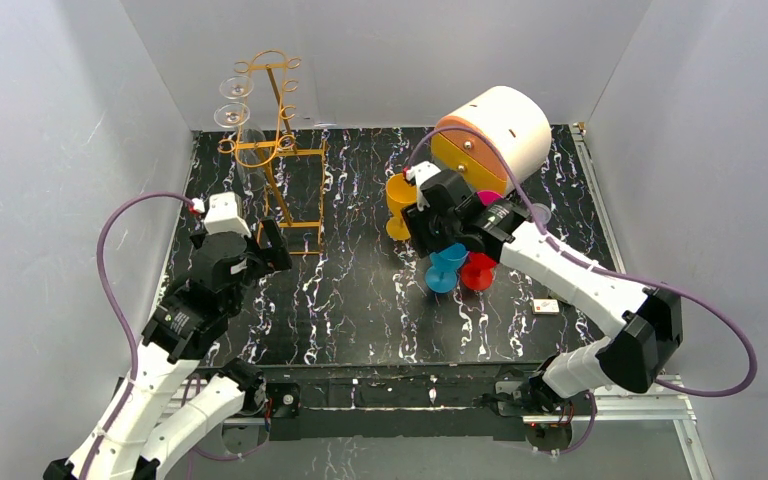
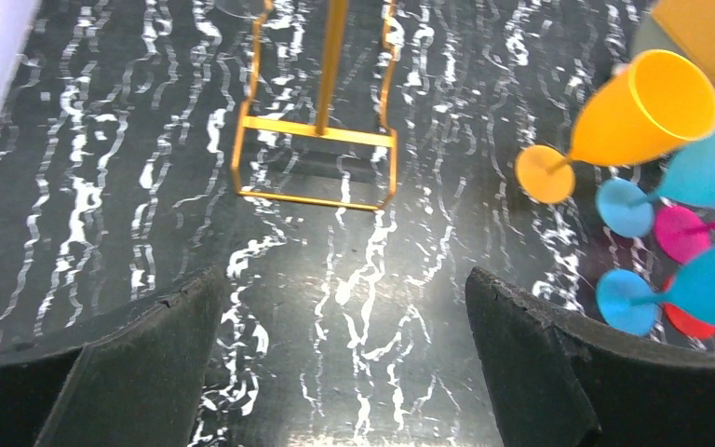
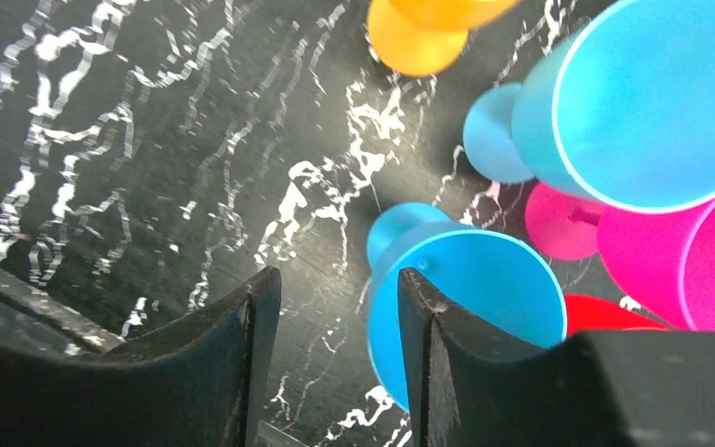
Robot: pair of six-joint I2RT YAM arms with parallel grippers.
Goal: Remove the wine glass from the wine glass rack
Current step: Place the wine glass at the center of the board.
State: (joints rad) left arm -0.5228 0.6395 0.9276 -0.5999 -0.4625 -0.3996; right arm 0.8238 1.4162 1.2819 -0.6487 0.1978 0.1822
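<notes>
The wine glass rack, a tall gold-orange wire stand, is at the back left of the table. Clear wine glasses hang upside down from its left hooks. In the left wrist view only the rack's base shows. My left gripper is wide open and empty, high over the table just in front of that base. My right gripper is open over a group of coloured glasses. One finger is against the rim of a blue glass, and the table shows between the fingers.
Orange, blue, red and magenta plastic glasses stand together at centre right. A big white cylinder with an orange face lies behind them. A small white block lies near the right arm. White walls enclose the table.
</notes>
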